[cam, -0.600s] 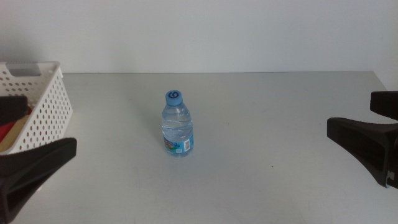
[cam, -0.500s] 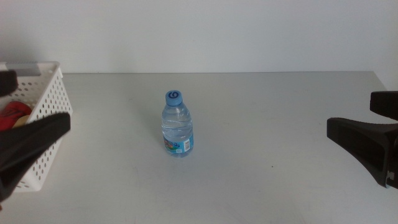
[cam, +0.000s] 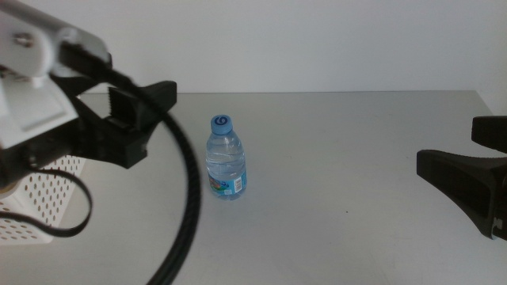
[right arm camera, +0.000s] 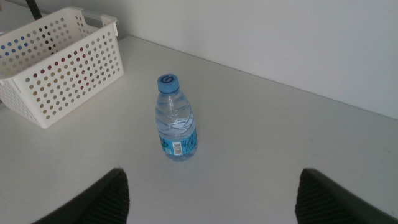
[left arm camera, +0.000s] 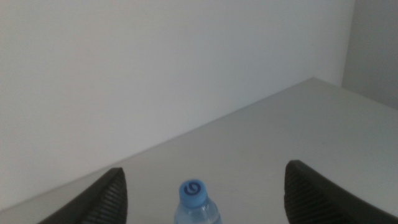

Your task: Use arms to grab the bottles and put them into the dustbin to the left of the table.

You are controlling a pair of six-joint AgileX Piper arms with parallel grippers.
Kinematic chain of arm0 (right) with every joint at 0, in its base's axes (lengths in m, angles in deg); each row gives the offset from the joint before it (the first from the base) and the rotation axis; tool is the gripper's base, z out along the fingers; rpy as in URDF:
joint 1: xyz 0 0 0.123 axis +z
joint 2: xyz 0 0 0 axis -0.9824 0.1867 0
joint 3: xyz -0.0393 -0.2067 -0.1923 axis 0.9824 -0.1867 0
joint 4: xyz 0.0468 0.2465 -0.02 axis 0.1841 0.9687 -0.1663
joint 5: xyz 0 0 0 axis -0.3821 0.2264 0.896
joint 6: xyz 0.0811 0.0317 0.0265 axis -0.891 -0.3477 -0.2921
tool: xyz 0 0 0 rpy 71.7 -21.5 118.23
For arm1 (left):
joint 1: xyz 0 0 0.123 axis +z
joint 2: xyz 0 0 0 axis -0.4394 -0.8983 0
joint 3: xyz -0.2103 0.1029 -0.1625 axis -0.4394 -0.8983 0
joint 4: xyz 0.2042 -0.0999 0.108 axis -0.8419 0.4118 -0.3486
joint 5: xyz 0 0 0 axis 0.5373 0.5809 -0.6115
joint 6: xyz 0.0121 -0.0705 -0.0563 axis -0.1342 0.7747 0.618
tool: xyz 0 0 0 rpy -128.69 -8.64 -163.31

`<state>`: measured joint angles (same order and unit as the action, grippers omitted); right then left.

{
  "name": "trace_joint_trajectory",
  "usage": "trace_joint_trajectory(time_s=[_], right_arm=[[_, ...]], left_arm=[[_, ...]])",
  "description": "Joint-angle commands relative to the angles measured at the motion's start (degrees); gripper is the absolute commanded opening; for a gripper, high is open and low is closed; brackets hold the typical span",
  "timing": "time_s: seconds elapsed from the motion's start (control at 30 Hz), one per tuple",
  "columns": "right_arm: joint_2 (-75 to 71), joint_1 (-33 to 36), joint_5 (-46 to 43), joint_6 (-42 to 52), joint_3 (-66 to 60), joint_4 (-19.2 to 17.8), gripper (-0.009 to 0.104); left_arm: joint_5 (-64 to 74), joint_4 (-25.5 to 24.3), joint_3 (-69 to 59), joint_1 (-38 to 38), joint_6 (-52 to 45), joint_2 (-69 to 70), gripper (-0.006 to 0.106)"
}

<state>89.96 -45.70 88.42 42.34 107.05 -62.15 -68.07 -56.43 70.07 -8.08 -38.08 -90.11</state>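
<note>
A clear water bottle (cam: 226, 158) with a blue cap and label stands upright at the middle of the grey table (cam: 356, 119). My left gripper (cam: 158, 119) is open and empty, left of the bottle and pointing toward it. In the left wrist view the bottle's cap (left arm camera: 194, 193) lies between the wide-open jaws of the gripper (left arm camera: 204, 168). My right gripper (cam: 447, 142) waits open at the right edge, far from the bottle (right arm camera: 176, 121). The white perforated dustbin (cam: 40, 198) is mostly hidden behind the left arm; it also shows in the right wrist view (right arm camera: 56, 62). The yellow bottle and the red can are hidden.
The left arm's white housing (cam: 32, 87) and thick black cable (cam: 186, 206) cover the table's left side. A white wall stands behind the table's far edge.
The left arm has swung up from the bottom left, above the dustbin, to point at the bottle, and now covers the dustbin's inside. The bottle and the right gripper have not moved.
</note>
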Motion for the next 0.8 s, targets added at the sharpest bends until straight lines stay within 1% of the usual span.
trace_joint_trajectory(time_s=[0.0,0.23,0.3,0.4,0.5,0.6,0.77], right_arm=[[-0.18,0.19,-3.80,0.67,1.99,-0.44,0.073],[-0.18,0.19,-3.80,0.67,1.99,-0.44,0.073],[-0.18,0.19,-3.80,0.67,1.99,-0.44,0.073],[-0.18,0.19,-3.80,0.67,1.99,-0.44,0.073],[-0.18,0.19,-3.80,0.67,1.99,-0.44,0.073],[-0.18,0.19,-3.80,0.67,1.99,-0.44,0.073],[-0.18,0.19,-3.80,0.67,1.99,-0.44,0.073]], left_arm=[[-4.54,-0.05,1.19,0.67,4.96,-3.58,0.083],[-5.85,-0.01,-0.08,0.53,5.38,-9.66,0.083],[-10.34,-0.08,-2.97,0.59,5.38,-10.84,0.083],[-24.08,-0.03,-9.44,1.67,5.38,-12.78,0.083],[-34.87,1.02,-14.43,3.76,5.43,-16.27,0.083],[-38.65,1.89,-16.21,5.05,5.04,-19.54,0.083],[-43.47,2.68,-15.41,6.76,3.15,-24.04,0.083]])
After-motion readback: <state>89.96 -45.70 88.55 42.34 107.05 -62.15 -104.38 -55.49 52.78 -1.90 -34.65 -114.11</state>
